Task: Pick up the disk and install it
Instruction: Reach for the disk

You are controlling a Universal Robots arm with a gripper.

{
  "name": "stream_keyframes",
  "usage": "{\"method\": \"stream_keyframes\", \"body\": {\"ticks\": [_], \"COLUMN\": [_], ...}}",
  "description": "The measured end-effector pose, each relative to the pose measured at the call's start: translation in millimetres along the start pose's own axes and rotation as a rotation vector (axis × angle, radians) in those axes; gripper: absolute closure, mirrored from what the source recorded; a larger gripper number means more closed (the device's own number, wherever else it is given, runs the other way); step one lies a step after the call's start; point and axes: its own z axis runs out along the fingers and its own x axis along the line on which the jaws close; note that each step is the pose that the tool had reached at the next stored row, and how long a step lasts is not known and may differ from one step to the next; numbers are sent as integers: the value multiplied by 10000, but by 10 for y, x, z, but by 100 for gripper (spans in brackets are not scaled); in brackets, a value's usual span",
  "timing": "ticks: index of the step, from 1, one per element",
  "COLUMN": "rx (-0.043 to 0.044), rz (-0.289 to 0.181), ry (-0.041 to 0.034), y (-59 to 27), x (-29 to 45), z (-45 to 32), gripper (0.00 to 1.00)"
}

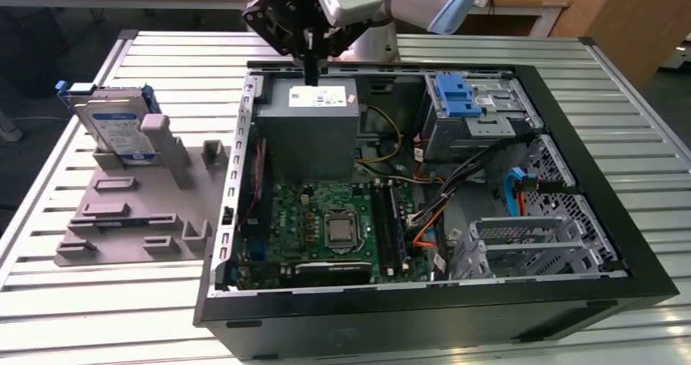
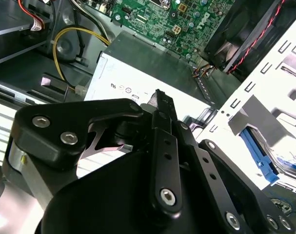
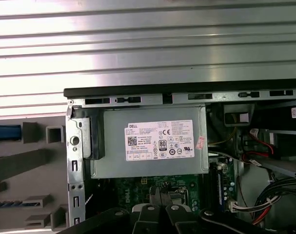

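Disk (image 1: 116, 126) stands upright in grey rack (image 1: 129, 219) on bench (image 1: 86, 316), at exterior view's left of open PC case (image 1: 432, 296), well apart from jaws. Jaws pressed together, nothing betw. them, tips pointing down just above grey PSU box (image 1: 307, 134) near case's back wall; can't tell if touching. Both wrist views show PSU's white sticker (image 3: 159, 141) beyond the black fingers (image 2: 162, 126), w/ green board (image 1: 324, 219) next to PSU. Drive cage (image 1: 475, 122) w/ blue latch (image 1: 459, 98) sits in case toward exterior view's right.
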Motion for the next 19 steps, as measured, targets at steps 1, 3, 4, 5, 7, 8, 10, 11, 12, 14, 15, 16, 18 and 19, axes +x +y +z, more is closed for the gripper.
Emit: {"method": "stream_keyframes", "body": {"ticks": [1, 3, 4, 5, 7, 8, 10, 11, 12, 14, 15, 16, 18, 19], "rx": [0, 0, 3, 8, 8, 8, 10, 13, 14, 14, 14, 14, 15, 15], "rz": [0, 0, 1, 4, 4, 5, 5, 7, 7, 7, 9, 8, 8, 8], "ry": [1, 2, 38, 106, 111, 114, 136, 167, 172, 182, 184, 189, 198, 203], "y": [0, 0, -4, -7, -7, -7, -8, -9, -9, -10, -10, -10, -10, -10], "x": [2, 5, 39, 67, 70, 72, 83, 91, 91, 93, 94, 95, 97, 98], "z": [1, 2, 20, 41, 42, 44, 50, 56, 57, 58, 59, 60, 62, 63], "gripper": [89, 89, 89, 89, 89, 89, 89, 89, 89, 89, 89, 89, 89, 89]}}
